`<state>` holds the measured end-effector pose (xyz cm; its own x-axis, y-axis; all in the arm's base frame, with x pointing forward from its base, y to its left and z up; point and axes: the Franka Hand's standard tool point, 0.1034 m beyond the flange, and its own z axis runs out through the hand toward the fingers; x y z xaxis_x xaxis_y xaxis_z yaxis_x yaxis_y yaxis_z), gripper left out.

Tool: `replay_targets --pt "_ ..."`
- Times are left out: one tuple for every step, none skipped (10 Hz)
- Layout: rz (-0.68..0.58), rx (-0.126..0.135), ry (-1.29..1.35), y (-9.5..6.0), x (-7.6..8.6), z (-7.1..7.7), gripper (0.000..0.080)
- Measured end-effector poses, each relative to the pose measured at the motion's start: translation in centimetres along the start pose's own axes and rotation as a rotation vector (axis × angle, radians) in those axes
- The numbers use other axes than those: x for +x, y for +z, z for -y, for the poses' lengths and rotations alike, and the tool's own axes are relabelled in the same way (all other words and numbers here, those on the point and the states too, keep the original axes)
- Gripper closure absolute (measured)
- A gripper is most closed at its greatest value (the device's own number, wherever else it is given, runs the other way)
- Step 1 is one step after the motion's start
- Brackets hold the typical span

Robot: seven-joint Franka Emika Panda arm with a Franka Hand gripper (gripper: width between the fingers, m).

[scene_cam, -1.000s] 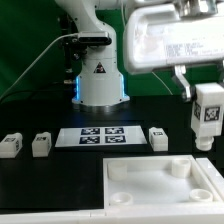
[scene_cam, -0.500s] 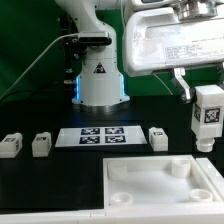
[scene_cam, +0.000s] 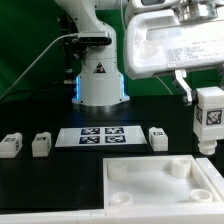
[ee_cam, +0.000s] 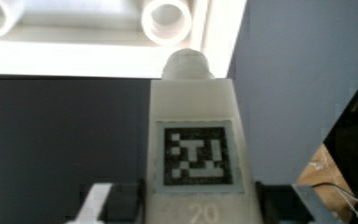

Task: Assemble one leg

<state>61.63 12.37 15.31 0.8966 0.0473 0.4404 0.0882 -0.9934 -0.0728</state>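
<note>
We hold the leg upright, jaws clamped on it, above the panel near its four-o'clock socket; next we should centre and lower it.

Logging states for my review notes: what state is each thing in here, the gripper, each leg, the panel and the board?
gripper: shut on the held leg.
held leg: upright, in the air, tag facing the exterior camera.
outermost leg: loose on the table, exterior view's left.
second leg: loose on the table beside it.
third leg: loose on the table, beside the marker board.
white panel: flat on the table, visible sockets empty.
marker board: flat on the table.
</note>
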Motion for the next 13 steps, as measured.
replay_targets --pt "0.013 -0.001 -0.002 0.7 -0.5 0.0 0.0506" --pt "0.025 -0.002 -0.002 1.5 -1.0 0.0 0.0506" --pt "0.040 -0.002 -0.003 2.2 -1.7 0.0 0.0506" --pt "0.045 -0.002 -0.001 2.6 -2.1 0.0 0.0506" --pt "0.045 -0.003 0.001 3.4 -2.6 -0.2 0.0506" --pt "0.046 -0.006 0.003 4.0 -3.0 -0.4 0.0506" --pt "0.043 -0.008 -0.003 4.0 -2.8 -0.7 0.0506" --pt "0.038 -0.009 0.000 4.0 -2.4 -0.8 0.0506" --pt "0.032 -0.007 0.006 3.9 -2.1 -0.7 0.0506" --pt "0.028 -0.007 0.005 3.8 -1.8 -0.7 0.0506" --pt "0.026 -0.007 0.005 3.9 -1.7 -0.7 0.0506" --pt "0.029 -0.007 0.006 4.2 -1.7 -0.7 0.0506" --pt "0.032 -0.007 0.006 4.5 -2.0 -0.8 0.0506"
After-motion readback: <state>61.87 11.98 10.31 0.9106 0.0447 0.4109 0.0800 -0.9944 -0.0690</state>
